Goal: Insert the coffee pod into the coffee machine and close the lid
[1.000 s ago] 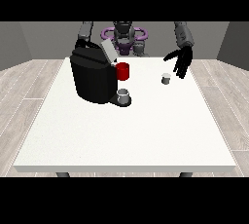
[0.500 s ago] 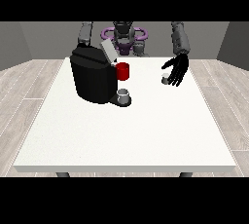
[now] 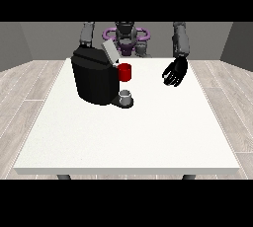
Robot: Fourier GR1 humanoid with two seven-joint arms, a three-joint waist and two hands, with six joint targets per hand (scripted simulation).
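Observation:
The black coffee machine (image 3: 94,80) stands left of the table's middle. Its grey lid (image 3: 109,52) is tilted up and open, and a red part (image 3: 125,72) sticks out at its front. A small grey cup (image 3: 126,95) sits on its drip tray. The hand at the view's right (image 3: 175,72) hangs low over the table to the right of the machine, on the spot where the coffee pod stood. The pod itself does not show. At the view's left, the arm (image 3: 87,33) runs down behind the machine and its hand is hidden.
The white table (image 3: 128,137) stretches wide towards the camera in front of the machine. The robot's torso (image 3: 126,36) with purple rings is behind the far edge.
The hand at the view's right has come down and towards the machine onto the small grey pod, which showed beside it before and is now covered. The machine and lid have not moved.

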